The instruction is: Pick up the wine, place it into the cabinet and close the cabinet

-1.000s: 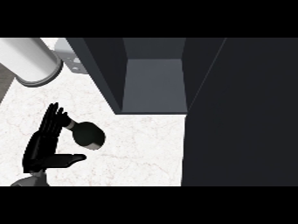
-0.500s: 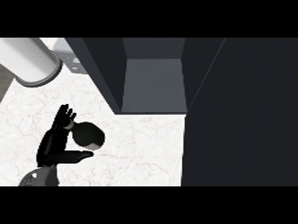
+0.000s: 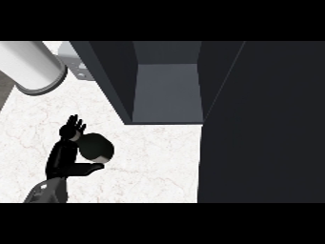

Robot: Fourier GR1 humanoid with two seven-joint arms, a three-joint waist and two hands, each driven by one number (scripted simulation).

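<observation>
Your left hand (image 3: 60, 159) stood lower left, fingers (image 3: 72, 125) wide, thumb reaching below wine (image 3: 98, 147) on worktop (image 3: 151, 157): bracketing for grasp, not closed. Cabinet (image 3: 165, 90) open upper centre, ready to receive.

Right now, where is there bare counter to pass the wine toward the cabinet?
Bare counter lies between the wine and the dark panel at the right, up to the front edge of the open cabinet. Another free patch sits between the white cylinder and the left hand. Crowded only at the wine, the hand close beside it.
</observation>
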